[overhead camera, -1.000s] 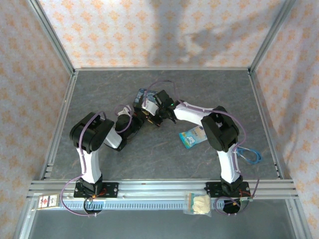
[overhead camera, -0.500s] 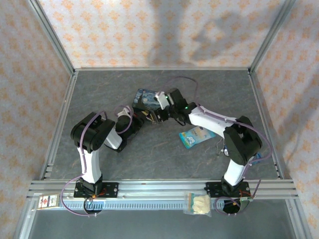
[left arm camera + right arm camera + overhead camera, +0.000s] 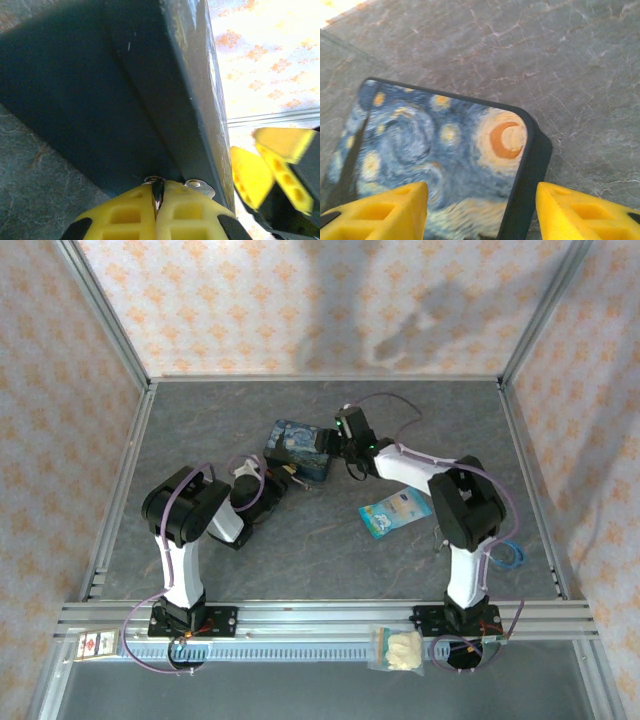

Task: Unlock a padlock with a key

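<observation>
Table point(image 3: 420, 420): grey, veined, stone-look slab.
Tin point(image 3: 440, 145): round-cornered box, swirly blue painted lid, dark walls.
Right tool point(image 3: 482, 205): yellow ribbed fingers apart over the lid, empty.
Left tool point(image 3: 157, 194): pressed together, gripping the key point(image 3: 199, 185).
Key: we glimpse silvery metal against the tin's wall.

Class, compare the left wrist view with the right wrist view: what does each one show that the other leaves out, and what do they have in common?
Left wrist view: the tin seen from its dark side, the left hand pinched shut with a small silvery metal piece at its tips, and patterned wallpaper behind.
Right wrist view: the tin's painted lid, with swirls and a crescent moon.
Shared: the tin, the grey table, and the right hand, its yellow fingers standing apart.
</observation>
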Tool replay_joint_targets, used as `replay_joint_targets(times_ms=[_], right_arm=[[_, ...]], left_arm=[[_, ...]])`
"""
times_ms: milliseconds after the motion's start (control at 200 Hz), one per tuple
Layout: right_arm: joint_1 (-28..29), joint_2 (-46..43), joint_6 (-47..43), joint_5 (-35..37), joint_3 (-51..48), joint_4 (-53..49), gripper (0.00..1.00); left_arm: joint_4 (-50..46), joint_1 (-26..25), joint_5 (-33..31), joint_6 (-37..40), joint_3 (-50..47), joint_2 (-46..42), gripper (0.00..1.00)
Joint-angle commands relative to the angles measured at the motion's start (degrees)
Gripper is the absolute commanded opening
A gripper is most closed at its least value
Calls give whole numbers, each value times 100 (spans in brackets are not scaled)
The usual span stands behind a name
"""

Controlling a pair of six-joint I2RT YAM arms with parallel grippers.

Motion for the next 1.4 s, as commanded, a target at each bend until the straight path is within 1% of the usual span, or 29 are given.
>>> replay_joint_targets(times_ms=[0,65,90,160,255,390,541,686,831,851,1051,1061,1091,1101,1106,1121,1206,1261,1396], right_arm=[[67,96,400,261,8,308,58],[83,109,446,324,-58,358,58],[83,114,470,332,-68,358,58],[83,148,564,352,-153,360,58],[83,136,780,393,-418,516,57],[85,51,1105,531,-819,829,56],[82,44,1169,586,-869,920,56],[90,47,1072,584,-733,877,55],[82,-133,745,522,-625,892,56],[83,-181,683,520,-606,886,57],[84,-825,58,761,-589,646,82],[85,-859,37,785,-609,637,83],[75,-974,-44,870,-661,606,89],[76,-1021,-65,891,-682,598,92],[75,-1042,-75,899,-691,597,96],[74,-1098,-114,930,-731,583,100],[59,-1468,-244,1154,-987,552,100],[30,-1713,-270,1318,-1176,519,100],[12,-2303,-385,1952,-1672,540,100]], left_arm=[[327,11,-158,-15,-56,3,0],[323,11,-179,-50,-64,40,0],[497,17,-186,-67,-71,58,0],[574,19,-254,-116,-88,90,0],[683,18,-402,-180,-148,110,0],[960,8,-848,-287,-348,88,0],[1186,19,-1121,-390,-460,102,0],[1336,37,-1085,-455,-561,67,0],[1179,133,-703,-388,-771,-212,0],[1120,145,-651,-364,-798,-414,0],[401,154,153,-29,-1139,-1250,0],[254,157,200,-14,-1152,-1296,0],[50,144,347,36,-1177,-1423,0],[-10,143,402,55,-1182,-1462,0],[-39,143,424,59,-1185,-1483,0],[-133,143,499,96,-1192,-1549,0],[-875,61,752,312,-1220,-1980,0],[-1707,-27,798,592,-1184,-2373,0],[-4155,-364,346,1576,-939,-3537,0]])
